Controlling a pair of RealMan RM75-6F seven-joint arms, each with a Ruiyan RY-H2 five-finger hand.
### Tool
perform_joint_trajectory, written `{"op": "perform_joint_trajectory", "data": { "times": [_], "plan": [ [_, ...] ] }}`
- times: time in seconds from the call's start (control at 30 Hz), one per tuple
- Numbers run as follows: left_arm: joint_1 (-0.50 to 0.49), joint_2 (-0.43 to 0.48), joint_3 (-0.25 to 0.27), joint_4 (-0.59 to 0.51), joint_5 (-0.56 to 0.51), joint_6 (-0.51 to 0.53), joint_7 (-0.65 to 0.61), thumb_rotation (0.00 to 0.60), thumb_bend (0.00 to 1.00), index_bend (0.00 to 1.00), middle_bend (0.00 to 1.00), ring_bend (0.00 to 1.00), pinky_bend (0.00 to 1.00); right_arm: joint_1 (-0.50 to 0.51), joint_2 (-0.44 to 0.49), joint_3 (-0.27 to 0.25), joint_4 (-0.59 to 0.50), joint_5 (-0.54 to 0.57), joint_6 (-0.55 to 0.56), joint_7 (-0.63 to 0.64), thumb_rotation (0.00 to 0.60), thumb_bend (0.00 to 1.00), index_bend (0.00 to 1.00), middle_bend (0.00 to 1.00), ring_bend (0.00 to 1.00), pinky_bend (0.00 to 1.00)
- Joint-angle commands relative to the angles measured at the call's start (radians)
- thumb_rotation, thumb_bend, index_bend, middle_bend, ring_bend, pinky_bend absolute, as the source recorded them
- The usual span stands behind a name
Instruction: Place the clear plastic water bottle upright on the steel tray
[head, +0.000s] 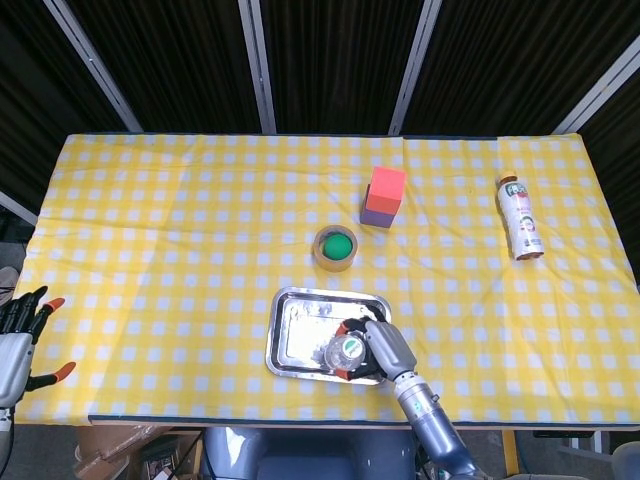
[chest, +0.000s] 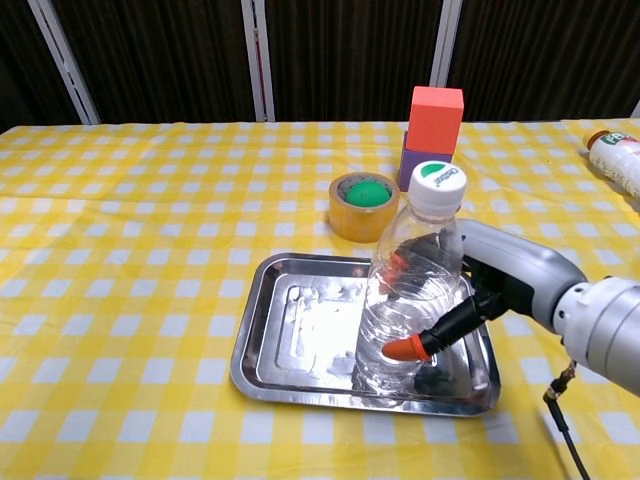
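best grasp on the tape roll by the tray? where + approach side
Probably from above. The tape roll lies flat on the cloth with its hole up, so pinch across the outer wall. Come from the left or far side: the steel tray and the purple and red blocks crowd the others.
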Motion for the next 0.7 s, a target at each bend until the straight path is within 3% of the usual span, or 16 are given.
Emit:
{"op": "perform_joint_trajectory", "data": {
  "times": [0.03, 0.17, 0.47, 0.7],
  "plan": [
    [0.000, 0.000, 0.000, -0.001, 0.000, 0.001, 0.000, 0.600, 0.15, 0.15, 0.01, 0.00, 0.00, 0.008, 0.017, -0.005, -0.012, 0.027, -0.023, -0.005, 0.600, 0.21, 0.33, 0.49, 0.25, 0.00],
    [0.000, 0.000, 0.000, -0.001, -0.002, -0.001, 0.003, 0.600, 0.15, 0.15, 0.01, 0.00, 0.00, 0.014, 0.033, -0.004, -0.022, 0.060, -0.042, -0.004, 0.600, 0.19, 0.21, 0.41, 0.22, 0.00],
    [-0.002, -0.003, 0.002, -0.003, -0.005, -0.008, 0.014, 0.600, 0.15, 0.15, 0.01, 0.00, 0.00, 0.015, 0.089, 0.001, -0.047, 0.095, -0.075, 0.035, 0.600, 0.19, 0.07, 0.29, 0.13, 0.00],
    [-0.004, -0.004, 0.003, -0.002, -0.006, -0.012, 0.016, 0.600, 0.15, 0.15, 0.01, 0.00, 0.00, -0.001, 0.265, -0.029, -0.116, 0.077, -0.128, 0.069, 0.600, 0.18, 0.05, 0.24, 0.09, 0.00]
  ]
}}
